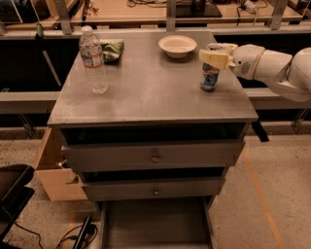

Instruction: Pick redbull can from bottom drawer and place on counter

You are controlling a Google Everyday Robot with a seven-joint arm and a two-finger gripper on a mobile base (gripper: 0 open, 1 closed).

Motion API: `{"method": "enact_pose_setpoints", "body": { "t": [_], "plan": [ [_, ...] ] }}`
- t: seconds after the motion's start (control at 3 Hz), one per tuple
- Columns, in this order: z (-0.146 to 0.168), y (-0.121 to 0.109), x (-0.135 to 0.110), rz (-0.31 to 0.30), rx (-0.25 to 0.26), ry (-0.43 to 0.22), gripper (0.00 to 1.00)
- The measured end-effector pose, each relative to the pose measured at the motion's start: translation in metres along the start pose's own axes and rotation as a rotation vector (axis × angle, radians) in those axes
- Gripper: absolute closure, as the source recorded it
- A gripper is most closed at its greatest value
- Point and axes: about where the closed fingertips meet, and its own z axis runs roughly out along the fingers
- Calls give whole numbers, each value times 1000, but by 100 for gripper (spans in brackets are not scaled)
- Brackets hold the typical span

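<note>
We're seeing the gripper (213,59) over the counter's (150,97) right side, fingers opening round the top of the redbull can (209,80), which stands upright on the counter near its right edge, with the bottom drawer (155,228) pulled open below the counter.

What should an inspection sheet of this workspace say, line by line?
Surface: broad grey metal counter, slightly scuffed.
Job's things: slim blue-and-silver redbull can upright near the counter's right edge; deep grey metal bottom drawer pulled open.
Clutter: clear plastic water bottle upright at left; green packet behind it; round white bowl at the back.
Grippers: cream two-finger gripper at the can's top, arm reaching in from the right.
Cables: dark cables on the floor, lower left.
Surroundings: tan wooden bench behind; brown cardboard box left of the cabinet.
</note>
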Motion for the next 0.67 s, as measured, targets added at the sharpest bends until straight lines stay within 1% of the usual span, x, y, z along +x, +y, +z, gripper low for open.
{"method": "enact_pose_setpoints", "body": {
  "t": [0.67],
  "plan": [
    [6, 4, 0, 1, -10, -1, 38]
  ]
}}
